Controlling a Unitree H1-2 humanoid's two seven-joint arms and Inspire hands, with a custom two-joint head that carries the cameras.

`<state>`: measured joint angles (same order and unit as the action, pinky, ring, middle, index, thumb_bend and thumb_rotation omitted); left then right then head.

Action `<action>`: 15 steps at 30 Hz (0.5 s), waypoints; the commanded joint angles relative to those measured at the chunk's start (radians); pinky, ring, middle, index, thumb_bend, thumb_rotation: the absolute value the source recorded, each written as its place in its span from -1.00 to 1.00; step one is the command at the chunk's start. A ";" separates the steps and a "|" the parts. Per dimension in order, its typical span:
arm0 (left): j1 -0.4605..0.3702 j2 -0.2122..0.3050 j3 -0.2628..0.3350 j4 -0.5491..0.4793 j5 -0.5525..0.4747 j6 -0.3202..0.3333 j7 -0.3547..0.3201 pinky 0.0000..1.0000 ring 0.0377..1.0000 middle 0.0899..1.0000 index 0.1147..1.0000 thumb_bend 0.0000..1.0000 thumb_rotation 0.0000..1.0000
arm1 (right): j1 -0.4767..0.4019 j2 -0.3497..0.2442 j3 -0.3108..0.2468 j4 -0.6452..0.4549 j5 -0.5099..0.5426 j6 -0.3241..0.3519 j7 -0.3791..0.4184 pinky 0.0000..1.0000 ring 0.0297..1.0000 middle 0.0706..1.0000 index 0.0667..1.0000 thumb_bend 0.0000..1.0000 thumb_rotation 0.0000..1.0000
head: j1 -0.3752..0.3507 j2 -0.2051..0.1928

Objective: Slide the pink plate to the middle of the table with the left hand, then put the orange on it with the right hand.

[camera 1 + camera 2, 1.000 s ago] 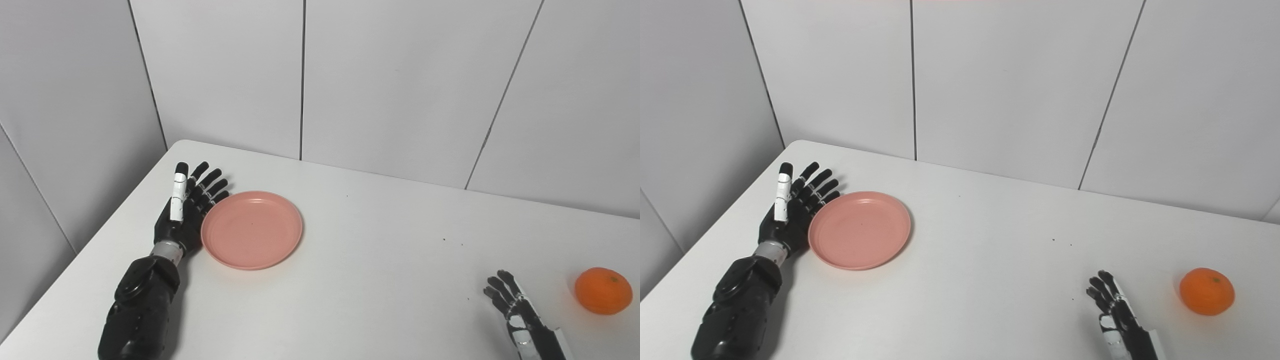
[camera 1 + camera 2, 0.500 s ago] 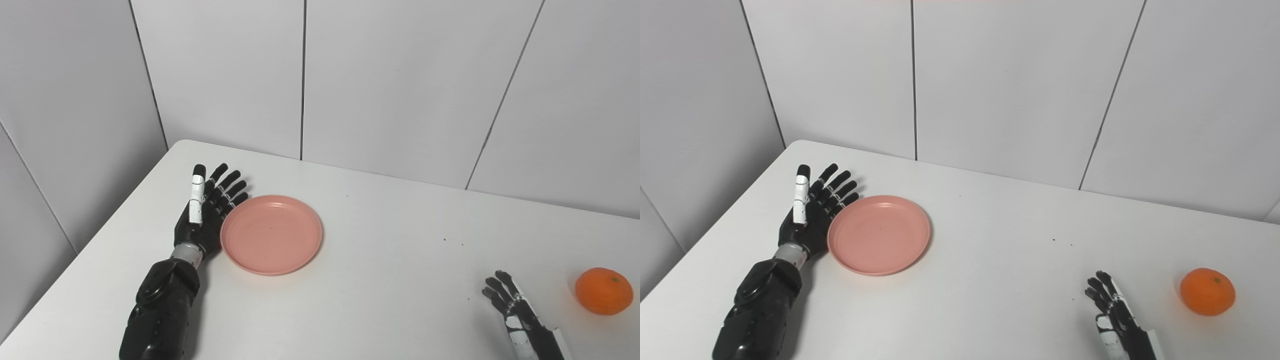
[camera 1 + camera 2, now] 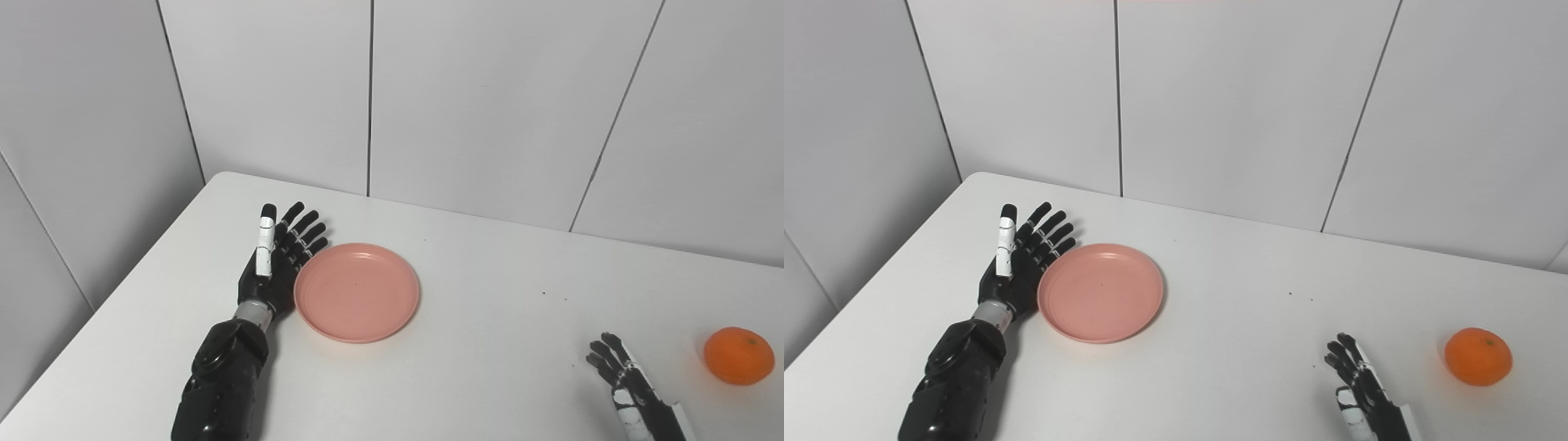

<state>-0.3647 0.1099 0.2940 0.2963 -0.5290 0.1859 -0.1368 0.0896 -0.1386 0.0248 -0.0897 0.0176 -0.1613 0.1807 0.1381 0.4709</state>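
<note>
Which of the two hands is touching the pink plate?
The left hand: its open fingers lie against the left rim of the pink plate. The right hand rests apart, near the orange, touching nothing.

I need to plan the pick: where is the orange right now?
The orange sits on the table's near right, just right of the open right hand and untouched by it.

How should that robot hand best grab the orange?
Around its round middle, coming from its left, where the open right hand waits. The orange sits alone on the table, so the fingers can wrap both sides.
</note>
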 commanded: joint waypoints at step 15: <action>0.033 -0.082 -0.042 -0.028 0.033 0.078 0.069 0.73 0.69 0.72 0.73 0.47 0.66 | 0.063 0.021 0.026 0.046 -0.006 0.014 -0.006 0.88 0.76 0.79 0.84 0.50 0.81 | -0.018 0.012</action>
<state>-0.3592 0.0434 0.2634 0.2528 -0.5041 0.1925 -0.0948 0.0912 -0.1387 0.0306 -0.0921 0.0123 -0.1610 0.1805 0.1197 0.4832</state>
